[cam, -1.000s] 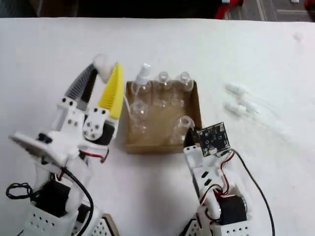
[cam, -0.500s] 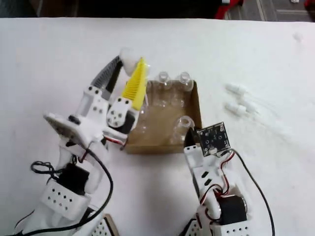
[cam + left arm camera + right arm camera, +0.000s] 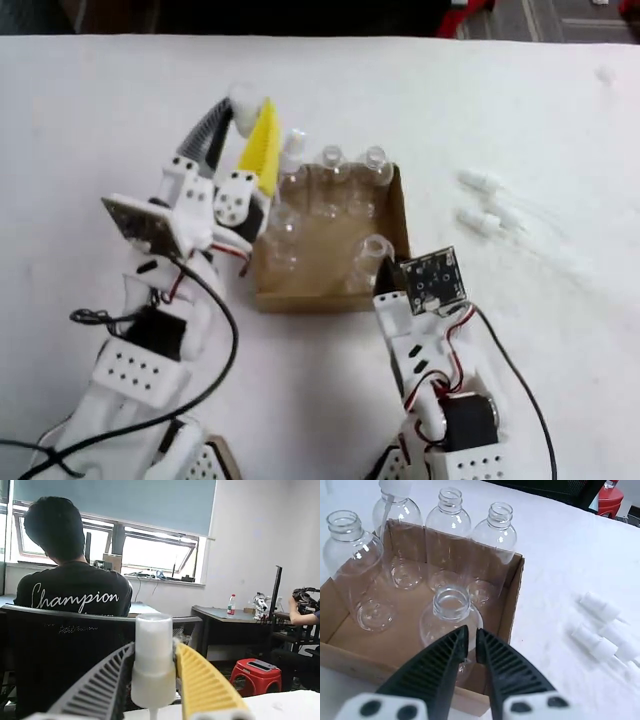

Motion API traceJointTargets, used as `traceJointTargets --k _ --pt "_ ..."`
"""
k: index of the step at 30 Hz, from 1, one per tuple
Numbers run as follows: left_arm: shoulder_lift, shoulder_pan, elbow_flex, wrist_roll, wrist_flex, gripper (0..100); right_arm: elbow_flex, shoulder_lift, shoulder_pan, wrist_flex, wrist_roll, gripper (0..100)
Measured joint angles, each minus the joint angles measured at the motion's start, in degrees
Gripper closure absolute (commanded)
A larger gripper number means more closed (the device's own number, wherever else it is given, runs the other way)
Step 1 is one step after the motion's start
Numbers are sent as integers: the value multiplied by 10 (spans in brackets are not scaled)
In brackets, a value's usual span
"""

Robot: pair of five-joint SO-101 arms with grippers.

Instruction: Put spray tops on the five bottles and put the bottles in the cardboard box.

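1. Swinging in from the open left side of the table (image 3: 100,100), my left gripper (image 3: 250,116) now hangs at the far left corner of the cardboard box (image 3: 330,298); my right gripper (image 3: 470,647) has kept still.
2. My left fingers are clamped on a spray top (image 3: 153,660), its tube hanging below; my right fingers are nearly together on nothing, just in front of the nearest bottle (image 3: 451,612).
3. All five bottles stand in the box; one capped bottle (image 3: 395,510) stands at the back; the spare tops (image 3: 602,630) lie close together on the table.
4. I judge the top light, stiff and slick, best held at its collar; the tube looks bendy; the empty bottles should tip easily, so steady one by its neck.
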Motion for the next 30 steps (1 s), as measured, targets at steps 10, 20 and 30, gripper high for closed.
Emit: traceJointTargets --k 10,20,30 --pt "25 11 0 0 -7 978 0 0 0 0 0 982" --pt "25 11 48 0 -9 978 0 0 0 0 0 982" --pt "25 11 100 0 -11 978 0 0 0 0 0 982"
